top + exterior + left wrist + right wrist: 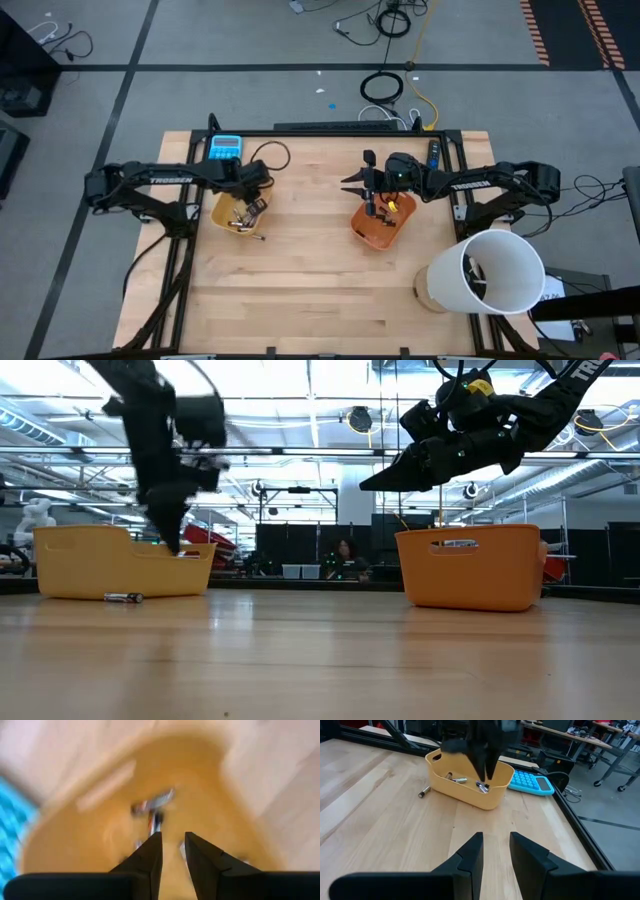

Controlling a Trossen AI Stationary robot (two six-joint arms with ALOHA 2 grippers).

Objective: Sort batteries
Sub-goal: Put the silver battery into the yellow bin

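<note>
A yellow tray [232, 214] at the table's left holds several small silvery batteries [457, 779]. My left gripper [485, 774] points down into that tray's far end, just above a battery [481, 786]. In its own wrist view, my left gripper [173, 839] shows a narrow gap with nothing in it. One loose battery [424, 792] lies on the wood beside the tray. My right gripper [352, 184] hovers nearly level above the orange tray [382, 226]. Seen from its own wrist, my right gripper [495, 840] is open and empty.
A blue calculator [226, 147] lies behind the yellow tray. A big white tub [495, 272] stands at the near right corner. Bare wood stretches between the two trays and along the near edge.
</note>
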